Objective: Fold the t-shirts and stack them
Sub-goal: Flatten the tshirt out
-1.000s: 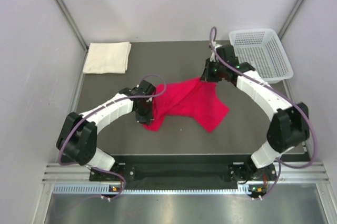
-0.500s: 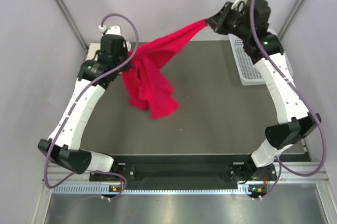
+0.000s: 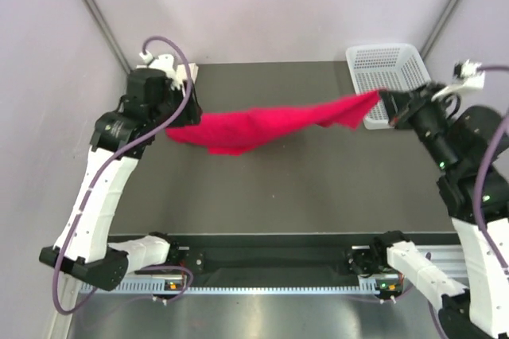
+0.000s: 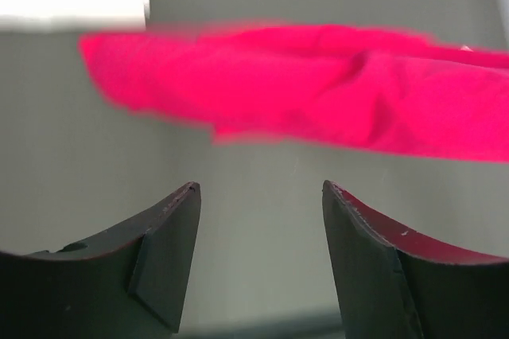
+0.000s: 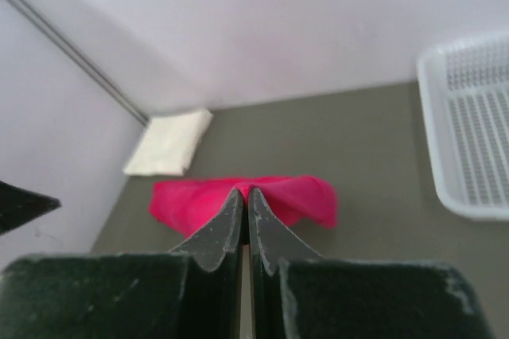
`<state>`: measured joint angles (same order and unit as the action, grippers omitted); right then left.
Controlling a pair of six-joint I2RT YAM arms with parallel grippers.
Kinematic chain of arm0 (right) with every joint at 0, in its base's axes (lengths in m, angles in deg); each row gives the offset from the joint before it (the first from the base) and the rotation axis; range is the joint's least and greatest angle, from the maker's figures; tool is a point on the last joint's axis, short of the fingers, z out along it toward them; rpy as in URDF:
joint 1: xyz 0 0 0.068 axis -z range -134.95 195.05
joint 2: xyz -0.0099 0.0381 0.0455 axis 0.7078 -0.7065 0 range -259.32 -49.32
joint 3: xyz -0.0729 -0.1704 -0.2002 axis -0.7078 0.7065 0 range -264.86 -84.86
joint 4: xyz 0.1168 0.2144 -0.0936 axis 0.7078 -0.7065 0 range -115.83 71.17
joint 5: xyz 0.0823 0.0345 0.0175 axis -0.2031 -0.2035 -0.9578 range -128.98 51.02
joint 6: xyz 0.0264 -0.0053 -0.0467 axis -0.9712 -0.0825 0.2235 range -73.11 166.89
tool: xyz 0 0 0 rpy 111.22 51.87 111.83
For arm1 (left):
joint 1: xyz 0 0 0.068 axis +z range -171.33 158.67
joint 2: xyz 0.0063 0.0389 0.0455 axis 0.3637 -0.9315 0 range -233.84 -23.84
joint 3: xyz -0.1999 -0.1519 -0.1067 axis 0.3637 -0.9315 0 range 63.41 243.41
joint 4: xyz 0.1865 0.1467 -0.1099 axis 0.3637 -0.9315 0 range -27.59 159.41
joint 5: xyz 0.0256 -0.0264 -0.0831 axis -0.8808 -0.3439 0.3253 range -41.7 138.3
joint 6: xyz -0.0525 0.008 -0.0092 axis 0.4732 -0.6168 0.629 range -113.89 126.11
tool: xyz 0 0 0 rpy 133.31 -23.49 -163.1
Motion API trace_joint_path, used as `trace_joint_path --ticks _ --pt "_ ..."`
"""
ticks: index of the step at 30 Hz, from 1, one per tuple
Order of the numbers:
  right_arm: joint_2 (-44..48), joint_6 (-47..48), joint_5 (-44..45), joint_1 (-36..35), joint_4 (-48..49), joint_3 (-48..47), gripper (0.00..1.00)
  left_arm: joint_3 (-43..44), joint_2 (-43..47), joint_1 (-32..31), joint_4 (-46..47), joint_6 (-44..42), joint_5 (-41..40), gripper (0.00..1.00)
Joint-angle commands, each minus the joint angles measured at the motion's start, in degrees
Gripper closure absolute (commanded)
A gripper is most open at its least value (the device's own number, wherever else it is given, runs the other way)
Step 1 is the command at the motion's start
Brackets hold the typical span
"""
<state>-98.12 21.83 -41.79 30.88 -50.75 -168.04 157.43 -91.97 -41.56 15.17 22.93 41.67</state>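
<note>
Left gripper (image 4: pixel 261 189) has sprung apart, releasing the red t-shirt (image 3: pixel 262 126), which hangs above the tabletop (image 3: pixel 318 188) from the right gripper (image 5: pixel 245 194), clamped on one corner. Likely laying it flat next; cream t-shirt (image 5: pixel 169 144) sits folded far-left.

colours: bright red cloth t-shirt (image 3: pixel 262 126) solid, one shade. folded cream-white cloth t-shirt (image 5: pixel 169 144) at 11 o'clock, plain. white plastic mesh basket (image 3: pixel 390 68) at 1 o'clock, grid pattern. bench (image 3: pixel 318 188) dark grey. left tool (image 4: pixel 261 188), right tool (image 5: pixel 245 192): black. arm links (image 3: pixel 99 196) white, cables (image 3: pixel 167 40) purple.
</note>
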Motion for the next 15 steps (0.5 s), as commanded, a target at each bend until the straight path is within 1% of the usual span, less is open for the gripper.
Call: trace_joint_path --ticks 1,2,3,4,5,6,7,8,9,10,11,12,13,15 --pt "2.11 0.89 5.62 0.38 -9.29 12.4 1.0 -4.89 -3.66 0.28 -13.68 4.18 1.44 0.32" --pt "2.56 0.45 5.88 0.46 -10.6 14.43 1.0 -7.59 -3.67 0.28 -14.57 4.45 3.36 0.32" --pt "2.74 -0.51 5.45 0.46 -10.88 17.93 1.0 -9.71 -3.49 0.28 -13.54 4.36 9.39 0.34" --pt "2.83 -0.78 4.92 0.46 -10.53 19.61 1.0 -11.99 -2.19 0.28 -11.96 4.45 11.97 0.35" --pt "2.65 -1.22 4.74 0.46 -10.09 21.11 1.0 -16.8 -1.48 0.28 -9.94 4.71 16.0 0.37" --pt "2.22 -1.57 4.92 0.46 -9.74 23.39 1.0 -19.46 -0.6 0.28 -5.14 5.32 19.78 0.39" --pt "0.82 -1.48 5.53 0.46 -9.91 23.85 1.0 -22.1 0.63 0.1 -2.13 8.03 27.82 0.39" --pt "-0.06 -1.4 6.75 0.46 -10.17 24.11 1.0 -28.04 1.07 -0.42 0.6 9.97 30.43 0.39" --pt "-0.94 -0.53 6.85 0.55 -9.83 24.03 1.0 -30.8 1.43 -0.86 5.41 11.9 32.02 0.38" --pt "-2.69 0.0 6.85 0.81 -9.74 23.59 1.0 -33.17 1.69 -1.21 7.2 15.58 32.03 0.32" --pt "-3.58 0.45 6.76 0.99 -9.65 22.72 1.0 -37.55 1.87 -1.74 9.04 17.27 31.34 0.28" --pt "-4.28 1.41 6.5 0.99 -9.65 20.97 1.0 -39.42 2.04 -1.66 11.32 18.94 30.2 0.26" --pt "-5.51 1.68 6.41 1.6 -9.65 20.08 1.0 -41.0 2.05 -1.66 15.52 21.3 29.14 0.24" --pt "-6.05 2.47 5.98 1.78 -9.21 18.15 1.0 -44.88 1.35 -1.66 20.82 22.38 26.51 0.24"
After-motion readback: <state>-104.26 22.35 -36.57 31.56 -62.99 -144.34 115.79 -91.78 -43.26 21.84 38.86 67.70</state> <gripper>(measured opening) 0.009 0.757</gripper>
